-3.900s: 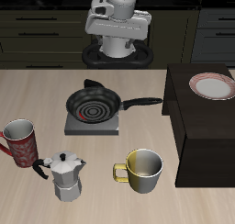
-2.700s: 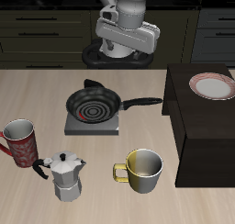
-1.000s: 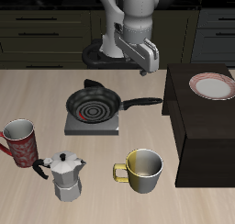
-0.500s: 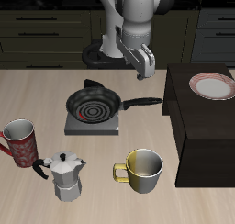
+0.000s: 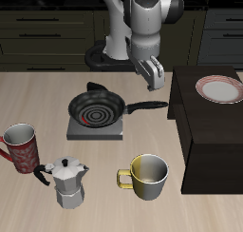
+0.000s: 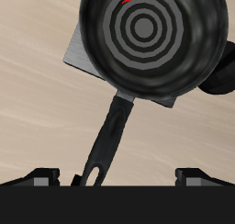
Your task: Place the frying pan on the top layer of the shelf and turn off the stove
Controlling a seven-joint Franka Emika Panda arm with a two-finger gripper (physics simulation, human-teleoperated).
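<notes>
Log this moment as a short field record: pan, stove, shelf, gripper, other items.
frying pan: sits on the stove, handle pointing toward the shelf
stove: grey plate under the pan, mostly covered
shelf: dark cabinet, a plate on its top
gripper: above the pan's handle, jaws open, holding nothing
other items: red mug, moka pot, yellow mug near the table's front edge

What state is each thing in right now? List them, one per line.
frying pan: upright on the stove, handle free, not gripped.
stove: under the pan; on or off cannot be told.
shelf: top holds only a plate.
plate: flat on the shelf top.
gripper: open, empty, above the pan handle.
red mug: upright.
moka pot: upright, lid shut.
yellow mug: upright, empty.
</notes>
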